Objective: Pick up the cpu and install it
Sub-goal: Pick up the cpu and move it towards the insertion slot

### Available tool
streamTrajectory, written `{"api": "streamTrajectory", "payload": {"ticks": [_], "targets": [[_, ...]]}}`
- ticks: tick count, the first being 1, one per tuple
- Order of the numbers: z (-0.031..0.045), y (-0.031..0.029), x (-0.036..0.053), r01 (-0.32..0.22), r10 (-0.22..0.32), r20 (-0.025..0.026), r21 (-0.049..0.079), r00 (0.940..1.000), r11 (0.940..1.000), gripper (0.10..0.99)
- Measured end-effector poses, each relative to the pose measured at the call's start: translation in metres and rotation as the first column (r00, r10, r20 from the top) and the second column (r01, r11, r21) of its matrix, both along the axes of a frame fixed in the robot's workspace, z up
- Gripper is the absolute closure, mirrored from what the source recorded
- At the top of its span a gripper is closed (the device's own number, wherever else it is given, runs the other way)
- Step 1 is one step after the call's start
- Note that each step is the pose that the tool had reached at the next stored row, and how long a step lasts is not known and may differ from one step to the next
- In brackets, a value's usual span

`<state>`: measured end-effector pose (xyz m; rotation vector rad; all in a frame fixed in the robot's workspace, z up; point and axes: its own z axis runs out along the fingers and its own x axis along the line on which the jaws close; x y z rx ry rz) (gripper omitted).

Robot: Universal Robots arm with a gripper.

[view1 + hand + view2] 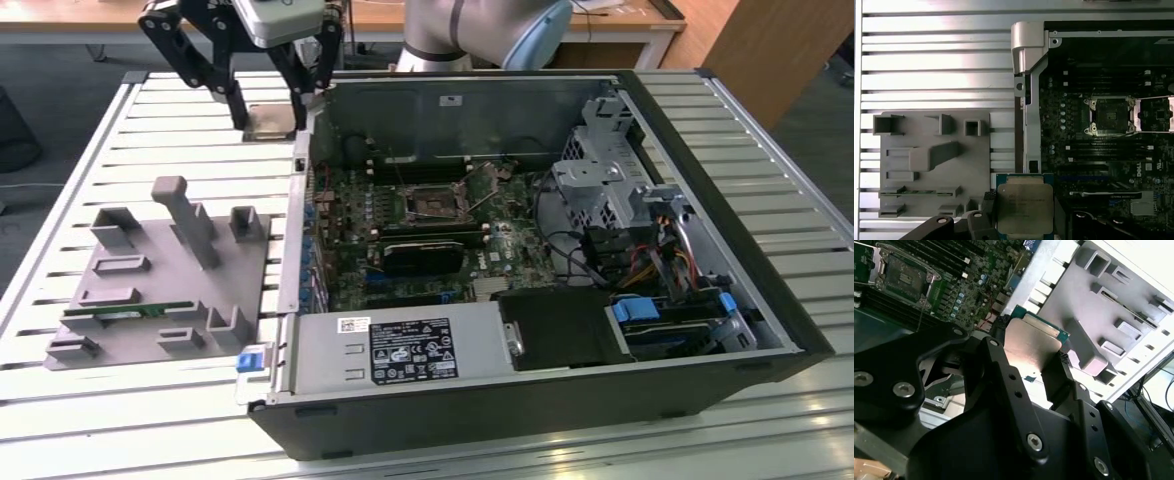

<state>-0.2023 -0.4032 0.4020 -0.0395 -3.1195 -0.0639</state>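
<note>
In the exterior view my gripper [271, 126] hangs above the slatted table, just off the open computer case's far corner on the exterior view's left. It is shut on the cpu [270, 116], a small square chip with a silver-grey top, held by its edges off the table. In both wrist views the cpu [1024, 206] [1031, 342] sits level between the black fingers [988, 204]. The open cpu socket [437, 203] [1110, 116] [904, 277] lies on the motherboard inside the case, apart from the chip.
A grey parts tray [147, 290] [934, 160] lies on the table [80, 150] beside the case, with a green memory stick [127, 310] in a slot. The case walls [454, 105], a black heatsink block [427, 255], power supply [400, 350] and drive cage [607, 170] surround the socket.
</note>
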Motion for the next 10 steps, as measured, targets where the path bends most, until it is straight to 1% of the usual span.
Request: {"api": "streamTrajectory", "payload": {"ticks": [6, 10], "targets": [[-0.0002, 0.0001, 0.0071, 0.0, 0.0, 0.0001, 0.0, 1.0, 1.0, 0.545], [-0.0002, 0.0001, 0.0098, 0.0, 0.0, 0.0001, 0.0, 1.0, 1.0, 0.545]]}}
